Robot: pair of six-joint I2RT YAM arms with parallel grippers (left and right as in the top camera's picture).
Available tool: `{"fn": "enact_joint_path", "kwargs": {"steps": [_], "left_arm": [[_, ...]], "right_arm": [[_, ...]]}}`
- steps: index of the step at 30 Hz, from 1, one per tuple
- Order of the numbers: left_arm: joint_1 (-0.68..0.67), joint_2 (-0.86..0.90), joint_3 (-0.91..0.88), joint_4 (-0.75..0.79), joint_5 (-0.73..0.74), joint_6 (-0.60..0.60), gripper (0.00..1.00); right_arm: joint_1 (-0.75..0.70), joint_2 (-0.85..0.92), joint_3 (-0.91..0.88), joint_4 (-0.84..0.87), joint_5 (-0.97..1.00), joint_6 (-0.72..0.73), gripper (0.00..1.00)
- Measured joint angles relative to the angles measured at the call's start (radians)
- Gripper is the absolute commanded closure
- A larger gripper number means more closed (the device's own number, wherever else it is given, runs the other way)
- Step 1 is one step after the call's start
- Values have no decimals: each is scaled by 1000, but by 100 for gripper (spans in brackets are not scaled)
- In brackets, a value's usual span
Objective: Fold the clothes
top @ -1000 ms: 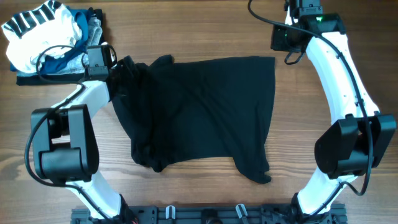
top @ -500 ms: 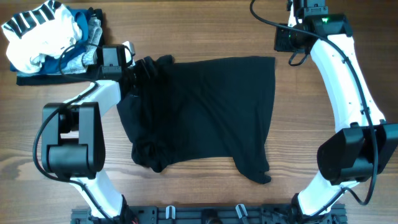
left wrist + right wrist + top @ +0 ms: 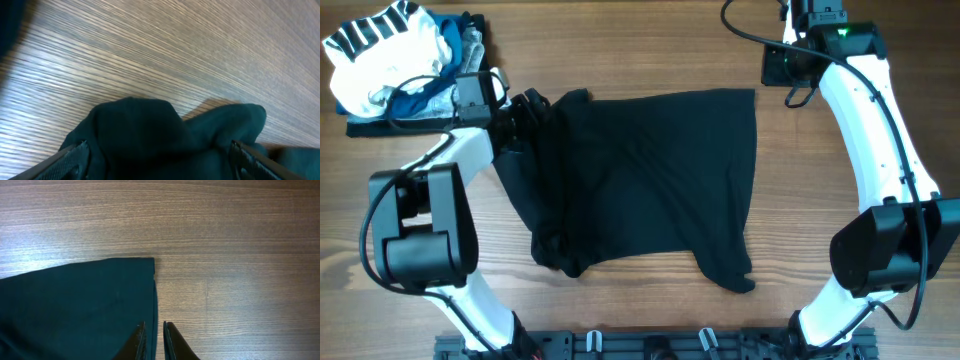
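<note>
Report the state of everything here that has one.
Black shirt, spread out, not folded, left edge bunched.
Left gripper, jaws open astride the bunched edge.
Right gripper, jaws shut, by the shirt's corner.
Clothes pile, loosely heaped, apart from the shirt.

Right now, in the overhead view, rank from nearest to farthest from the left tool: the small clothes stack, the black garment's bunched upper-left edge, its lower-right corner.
1. The bunched upper-left edge of the black garment, right at the left tool.
2. The small clothes stack, off to the far left.
3. The lower-right corner, diagonally opposite, near right.
</note>
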Motion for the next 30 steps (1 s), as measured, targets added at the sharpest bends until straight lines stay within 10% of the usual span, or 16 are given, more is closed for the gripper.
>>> {"fn": "enact_joint_path", "kwargs": {"steps": [1,4,6,8,20,22,27,29,30], "left_arm": [[-10,0,-1,5,-3,0,62],[-24,-3,-3,27,-11,1,79],[-16,-6,-3,32,-31,-1,27],[-6,-11,-3,42,-52,3,0],[50,-15,-3,3,-128,3,21],[48,-3,-3,14,-105,4,4],[-3,30,10,58,-56,8,16],[-33,31,10,56,-51,8,50],[-45,32,10,55,-50,7,84]], "right_arm": [[0,0,0,-1,0,0,87],[0,0,0,-6,0,-3,87],[0,0,0,-8,0,-3,87],[0,0,0,-17,0,-3,87],[0,0,0,-27,0,-3,89],[0,0,0,-35,0,-3,89],[0,0,0,-45,0,-3,89],[0,0,0,-46,0,-3,90],[0,0,0,-48,0,-3,91]]}}
